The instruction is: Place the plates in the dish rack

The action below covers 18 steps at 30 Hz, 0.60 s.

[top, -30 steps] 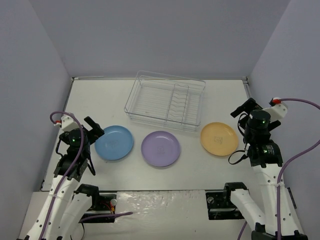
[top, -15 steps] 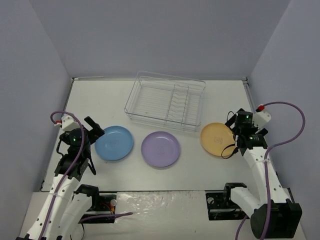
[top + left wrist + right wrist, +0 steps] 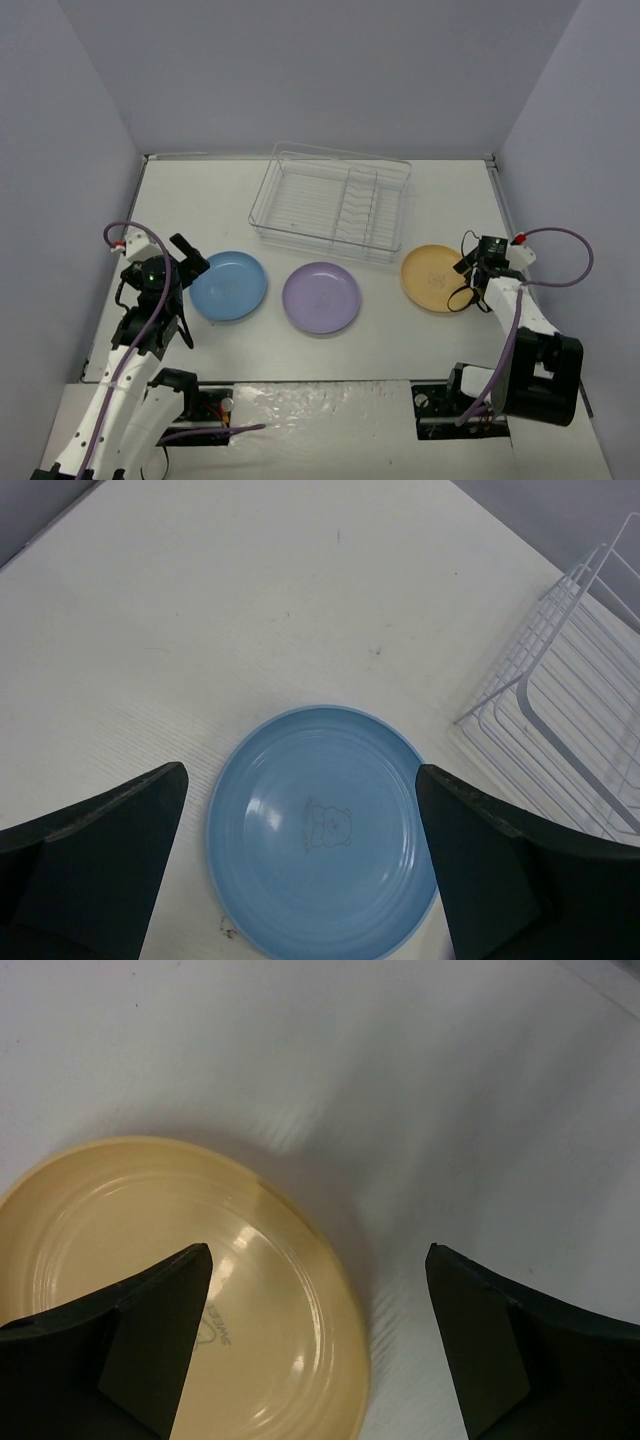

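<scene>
Right now the step in hand looks to be the pickup of the yellow-orange plate (image 3: 438, 277). It lies flat on the counter (image 3: 200, 200) at the right end of the row, just in front of the right corner of the dish rack (image 3: 332, 200). The right gripper (image 3: 318, 1255) sits low at that plate's outer edge, jaws spread wide and holding nothing. In the wrist view one finger (image 3: 130, 1345) is above the plate's inner surface and the other is over bare counter, so the rim runs through the gap. That is a sound line-up for a rim pinch. To do it well, the outer finger should probably slide along the counter until its tip is under the shallow lip. The jaws should then close squarely across the rim rather than at a slant, since the glossy surface seems likely to slip. Once held, the plate would need tipping upright before it goes between the thin wire dividers in the rack's right half. The left gripper (image 3: 300, 780) is likewise wide open and empty, poised over the light blue plate (image 3: 325, 830). The lavender plate (image 3: 321, 297) lies between the other two, apart from both, and the rack holds no plate yet.
</scene>
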{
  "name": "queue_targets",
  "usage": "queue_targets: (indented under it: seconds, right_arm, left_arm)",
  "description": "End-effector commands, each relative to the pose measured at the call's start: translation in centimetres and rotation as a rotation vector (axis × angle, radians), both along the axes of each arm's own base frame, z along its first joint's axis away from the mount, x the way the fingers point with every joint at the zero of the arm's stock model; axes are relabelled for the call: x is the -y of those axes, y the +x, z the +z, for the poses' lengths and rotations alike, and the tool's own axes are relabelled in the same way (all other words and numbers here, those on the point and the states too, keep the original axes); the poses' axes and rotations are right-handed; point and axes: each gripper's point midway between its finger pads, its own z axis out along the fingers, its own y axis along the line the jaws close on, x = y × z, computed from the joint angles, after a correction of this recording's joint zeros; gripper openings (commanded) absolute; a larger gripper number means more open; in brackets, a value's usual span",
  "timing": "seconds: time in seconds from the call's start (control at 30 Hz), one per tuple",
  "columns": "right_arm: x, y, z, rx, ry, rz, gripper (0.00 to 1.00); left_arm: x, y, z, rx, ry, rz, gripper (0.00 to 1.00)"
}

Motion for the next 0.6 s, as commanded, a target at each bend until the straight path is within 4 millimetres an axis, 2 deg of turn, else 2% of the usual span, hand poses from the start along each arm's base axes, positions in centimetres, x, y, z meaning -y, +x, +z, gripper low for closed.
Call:
queue_targets:
  seconds: [0.0, 0.1, 0.23, 0.37, 0.43, 0.57]
  right_arm:
    - [-0.6, 2.7, -0.4, 0.097, 0.049, 0.031, 0.82]
    - [-1.3, 3.1, -2.0, 0.076, 0.091, 0.055, 0.77]
    - [-1.8, 3.2, -3.9, 0.027, 0.134, 0.058, 0.62]
    - [-2.3, 3.4, -4.7, 0.018, 0.165, 0.071, 0.48]
    - [-2.2, 3.4, -4.8, 0.025, 0.169, 0.062, 0.36]
    - [-1.5, 3.2, -4.2, 0.036, 0.144, 0.032, 0.23]
  left_arm:
    - [-0.3, 0.8, 2.0, 0.073, -0.014, 0.029, 0.97]
    - [-0.4, 0.7, 2.0, 0.077, -0.015, 0.032, 0.97]
    - [-0.3, 0.7, 2.1, 0.077, -0.016, 0.031, 0.97]
    - [-0.5, 0.7, 2.0, 0.075, -0.013, 0.039, 0.97]
    - [-0.5, 0.7, 2.0, 0.073, -0.014, 0.037, 0.97]
    - [-0.5, 0.7, 2.0, 0.072, -0.012, 0.041, 0.97]
